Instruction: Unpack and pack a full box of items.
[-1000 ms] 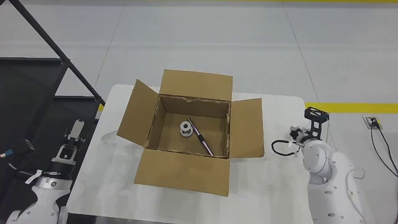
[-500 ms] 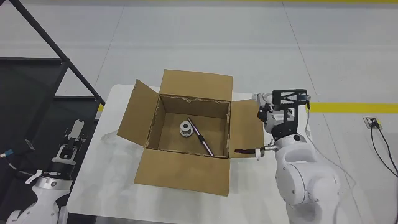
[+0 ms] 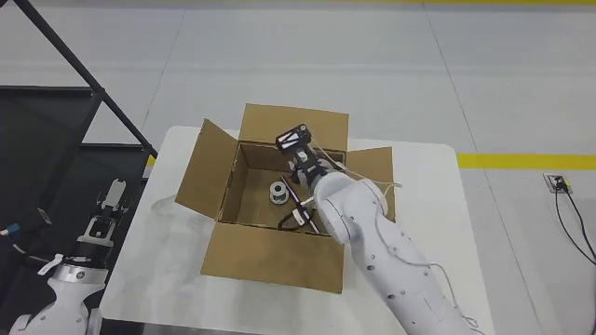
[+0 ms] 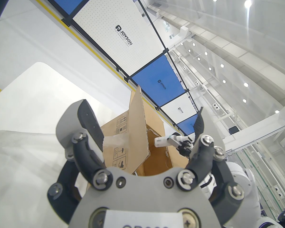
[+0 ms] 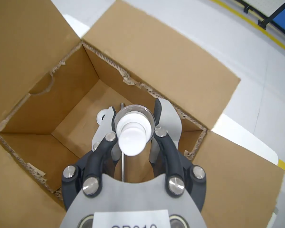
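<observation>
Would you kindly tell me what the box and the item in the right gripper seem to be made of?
The box looks like matte brown corrugated cardboard: its torn rim shows fluted layers. The item held in the right gripper seems smooth white plastic, faintly glossy, with a clear collar around it, plastic or glass; the look leaves that open.

Right end effector (image 5: pixel 135 110) points nearly level, clamped on a white-capped item (image 5: pixel 132 141); left end effector (image 4: pixel 142 110) spread, tilted upward.

The box (image 3: pixel 275 259) stands with flaps splayed wide. The right end effector (image 5: pixel 135 110), gripping a white container (image 5: pixel 132 141), hangs over its middle. Bare floor shows along the left wall.
</observation>
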### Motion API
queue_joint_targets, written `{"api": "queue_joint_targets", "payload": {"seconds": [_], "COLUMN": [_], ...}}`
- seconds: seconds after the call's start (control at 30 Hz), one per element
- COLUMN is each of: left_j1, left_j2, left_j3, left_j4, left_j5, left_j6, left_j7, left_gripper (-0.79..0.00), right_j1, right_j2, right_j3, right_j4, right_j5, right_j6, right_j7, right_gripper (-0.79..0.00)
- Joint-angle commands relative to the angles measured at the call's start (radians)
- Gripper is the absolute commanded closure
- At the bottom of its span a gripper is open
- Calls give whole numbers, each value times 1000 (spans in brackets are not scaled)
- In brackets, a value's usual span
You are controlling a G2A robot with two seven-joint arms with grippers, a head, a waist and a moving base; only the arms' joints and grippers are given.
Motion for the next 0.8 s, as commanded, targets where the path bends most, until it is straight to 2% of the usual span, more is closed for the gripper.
{"api": "queue_joint_targets", "payload": {"seconds": [0.0,0.17,0.3,0.37,0.43,0.57,0.6,0.63,0.77], "left_j1": [0,0,0,0,0,0,0,0,0], "left_j2": [0,0,0,0,0,0,0,0,0], "left_j3": [0,0,0,0,0,0,0,0,0], "left_j4": [0,0,0,0,0,0,0,0,0], "left_j5": [0,0,0,0,0,0,0,0,0], "left_j6": [0,0,0,0,0,0,0,0,0], "left_j7": [0,0,0,0,0,0,0,0,0], "left_gripper": [-785,-785,-785,-785,-785,-785,-785,-785,-785], "right_j1": [36,90,123,136,146,161,162,163,160], "right_j2": [-12,-43,-65,-75,-82,-93,-95,-96,-100], "right_j3": [-26,-86,-109,-118,-121,-122,-122,-122,-120], "right_j4": [101,273,372,406,433,471,476,477,467], "right_j5": [9,-2,22,28,36,49,49,49,37], "right_j6": [-2,68,79,85,86,83,82,80,85], "right_j7": [7,0,-11,-15,-22,-32,-34,-35,-32], "right_gripper": [0,0,0,-206,-323,-379,-422,-517,-634]}}
